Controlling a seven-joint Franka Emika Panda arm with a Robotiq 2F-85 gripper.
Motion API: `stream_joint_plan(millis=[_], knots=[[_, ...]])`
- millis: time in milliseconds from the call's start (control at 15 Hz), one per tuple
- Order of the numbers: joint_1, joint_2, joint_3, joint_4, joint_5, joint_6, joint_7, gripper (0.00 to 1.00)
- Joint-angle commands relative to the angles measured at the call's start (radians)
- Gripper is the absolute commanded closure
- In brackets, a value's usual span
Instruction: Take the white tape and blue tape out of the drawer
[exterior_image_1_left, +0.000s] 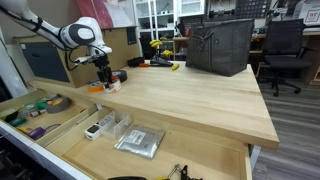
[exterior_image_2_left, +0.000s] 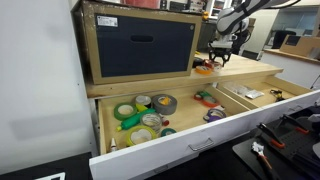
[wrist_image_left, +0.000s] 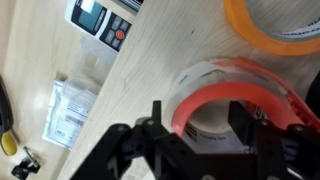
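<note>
The white tape (wrist_image_left: 205, 125), a whitish roll with a red rim, lies on the workbench top under my gripper (wrist_image_left: 200, 120). The fingers are spread; one is outside the roll's wall and one is over its hole. In both exterior views the gripper (exterior_image_1_left: 103, 74) (exterior_image_2_left: 218, 55) is low at the bench's far end. The drawer (exterior_image_2_left: 200, 146) (exterior_image_1_left: 45, 150) stands pulled out below the bench. Several tape rolls lie in its end compartment (exterior_image_2_left: 140, 118). I cannot pick out the blue tape among them.
An orange roll (wrist_image_left: 270, 25) (exterior_image_2_left: 205, 69) lies on the bench beside the white tape. A large dark bin (exterior_image_1_left: 218, 45) stands on the bench. A brown box with a dark front panel stands on the bench. The drawer holds a small scale (wrist_image_left: 100, 17) and plastic bags (exterior_image_1_left: 140, 142).
</note>
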Motion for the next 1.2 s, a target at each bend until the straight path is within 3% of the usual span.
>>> stream_joint_plan(millis=[0,200,467,733,1133], knots=[[0.066,-0.120,-0.027,-0.125,-0.105,0.071,-0.002,0.01],[0.109,-0.218,-0.013,-0.241,-0.203,0.119,0.002,0.00],[0.136,-0.337,0.047,-0.386,-0.243,0.148,-0.032,0.00],[0.134,-0.406,0.134,-0.491,-0.204,0.165,-0.136,0.00],[0.148,-0.395,0.227,-0.592,-0.113,0.216,-0.276,0.00]])
